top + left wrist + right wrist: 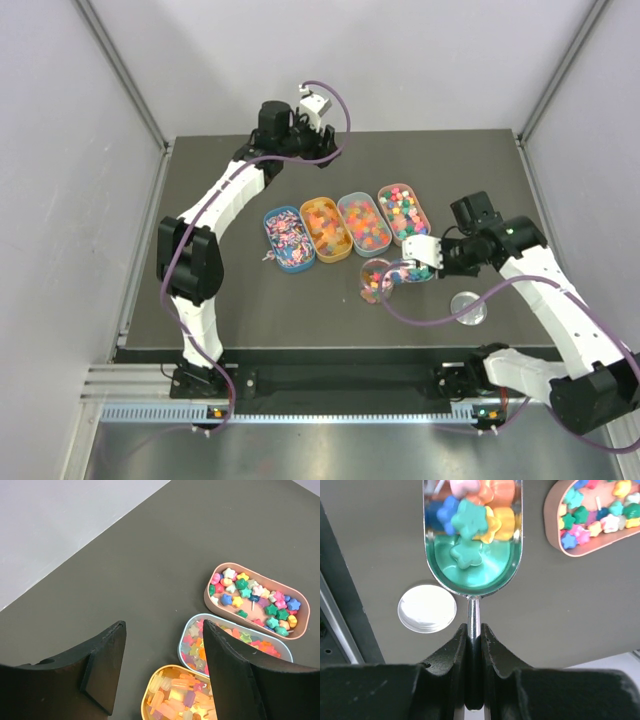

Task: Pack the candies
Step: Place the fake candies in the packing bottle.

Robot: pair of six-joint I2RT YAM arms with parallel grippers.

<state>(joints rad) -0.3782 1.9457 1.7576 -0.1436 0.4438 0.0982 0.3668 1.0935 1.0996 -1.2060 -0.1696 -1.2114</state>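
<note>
The right gripper (474, 641) was pinched tight on the scoop (487, 575) full of candies (470, 516). The left gripper (162, 652) was wide open, holding nothing.

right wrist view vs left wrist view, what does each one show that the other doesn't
Only right wrist: a scoop loaded with star candies, its handle clamped in the right jaws, and a round silver lid. Only left wrist: the open, empty left jaws, a blue tray and an orange tray, both filled. Both: the pink tray of star candies and the dark table.
</note>
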